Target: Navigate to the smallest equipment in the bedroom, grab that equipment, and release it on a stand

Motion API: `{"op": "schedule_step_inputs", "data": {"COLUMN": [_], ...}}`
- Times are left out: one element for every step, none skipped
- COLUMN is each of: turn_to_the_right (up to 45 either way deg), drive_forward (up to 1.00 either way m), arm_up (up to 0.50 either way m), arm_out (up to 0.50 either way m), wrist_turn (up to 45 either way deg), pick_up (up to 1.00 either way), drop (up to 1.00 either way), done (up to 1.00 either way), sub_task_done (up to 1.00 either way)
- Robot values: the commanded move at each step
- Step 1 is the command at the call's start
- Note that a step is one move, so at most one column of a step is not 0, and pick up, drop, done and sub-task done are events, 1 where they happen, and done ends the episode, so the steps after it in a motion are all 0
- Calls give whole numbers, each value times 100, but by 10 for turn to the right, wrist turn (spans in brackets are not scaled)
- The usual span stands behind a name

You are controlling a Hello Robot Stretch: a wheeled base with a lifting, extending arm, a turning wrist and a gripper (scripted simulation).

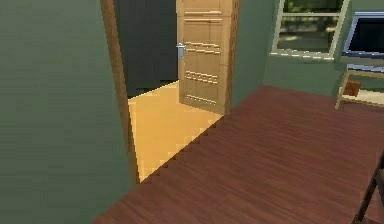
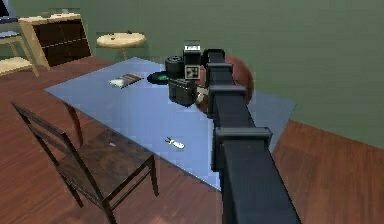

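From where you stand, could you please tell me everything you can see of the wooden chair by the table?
The chair is dark brown wood with a flat square seat, an open back of thin rails and slim legs. It stands upright, its seat bare, on the reddish plank floor, beside the near edge of the pale blue table; contact cannot be told.

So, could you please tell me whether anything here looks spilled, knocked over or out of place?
Nothing stands out. The chair stands upright by the table, a small white thing lies flat on it, and the wooden door simply stands open.
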Motion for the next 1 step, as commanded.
{"op": "schedule_step_inputs", "data": {"turn_to_the_right": [0], "drive_forward": [0], "arm_up": [0], "arm_out": [0], "wrist_turn": [-450], "pick_up": [0], "drop": [0], "done": [0], "sub_task_done": [0]}}
